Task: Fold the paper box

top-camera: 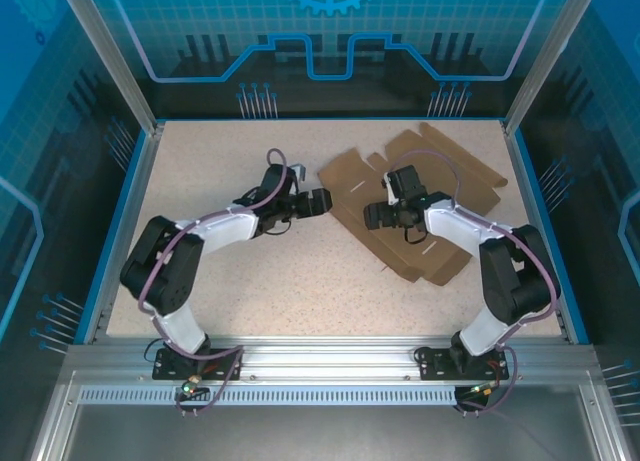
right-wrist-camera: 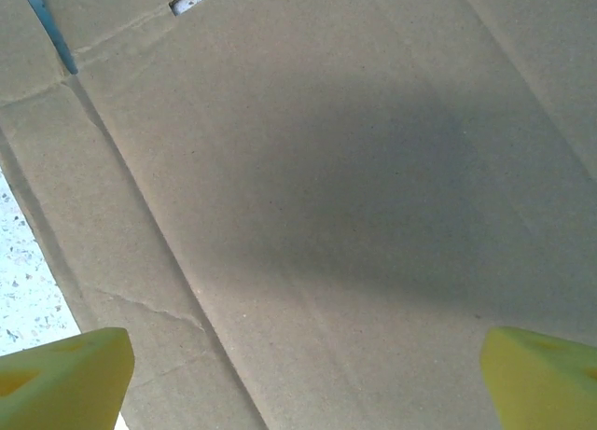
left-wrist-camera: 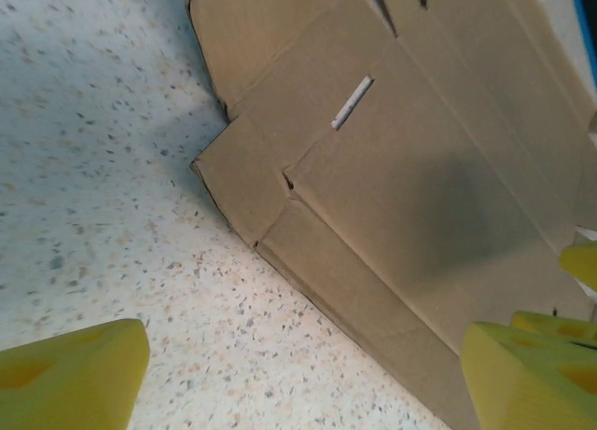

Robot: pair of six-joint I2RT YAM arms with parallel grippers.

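Note:
The paper box (top-camera: 352, 186) lies as a flat brown die-cut sheet on the right half of the table, with its flaps spread out. My left gripper (top-camera: 318, 203) is open at the sheet's left edge. In the left wrist view one yellow fingertip (left-wrist-camera: 75, 374) hangs over bare table and the other over the paper box (left-wrist-camera: 420, 169), so the left gripper (left-wrist-camera: 308, 383) straddles the sheet's edge. My right gripper (top-camera: 376, 216) is open and low over the middle of the sheet. In the right wrist view the right gripper (right-wrist-camera: 303, 383) has only flat cardboard (right-wrist-camera: 326, 169) between its fingers.
The speckled tabletop (top-camera: 230, 161) has free room on the left half and along the front. A raised blue rim (top-camera: 118, 221) bounds the table, with frame posts at the back corners. A narrow slot (left-wrist-camera: 352, 104) is cut in the panel near the left gripper.

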